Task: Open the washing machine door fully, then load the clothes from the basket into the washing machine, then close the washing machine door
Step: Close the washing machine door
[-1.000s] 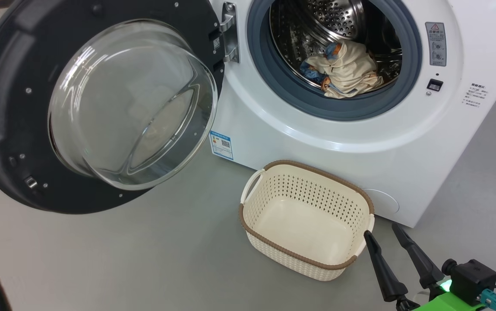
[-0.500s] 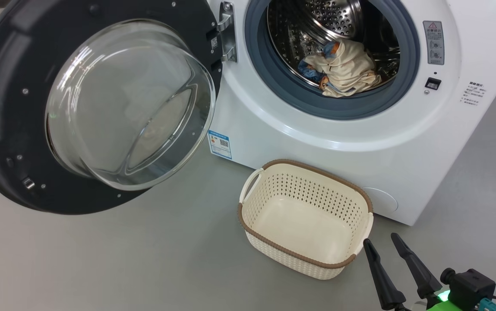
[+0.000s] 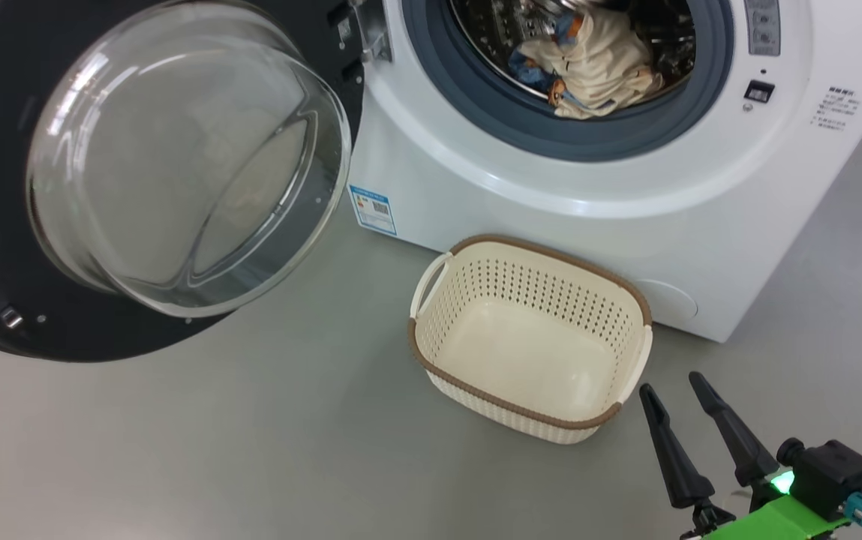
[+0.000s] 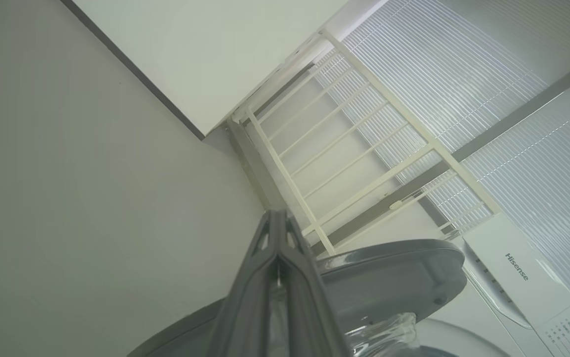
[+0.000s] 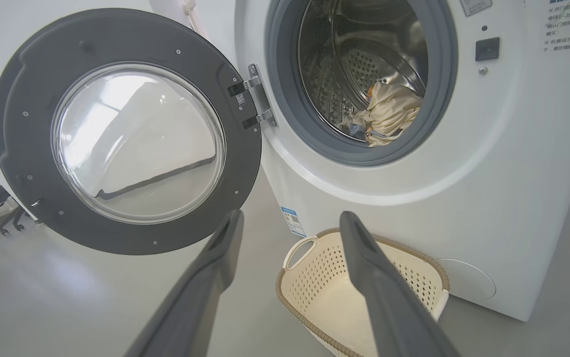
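The left gripper (image 4: 277, 218) is shown with jaws pressed together near the edge of the open washing machine door (image 3: 63, 337), the right gripper (image 3: 671, 384) with jaws spread and empty beside the emptied basket (image 3: 509, 405); the clothes (image 3: 596, 64) are seen in the drum (image 5: 364, 64) of the washing machine (image 3: 551, 195). Closing appears to be what is left, best done by a push on the black rim (image 5: 17, 144) far from the hinge (image 5: 260, 101), carried through to the latch. The door's full circle is given by the right wrist view and cropped in the head view.

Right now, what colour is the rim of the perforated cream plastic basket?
Brown; the basket is clearest in head view.
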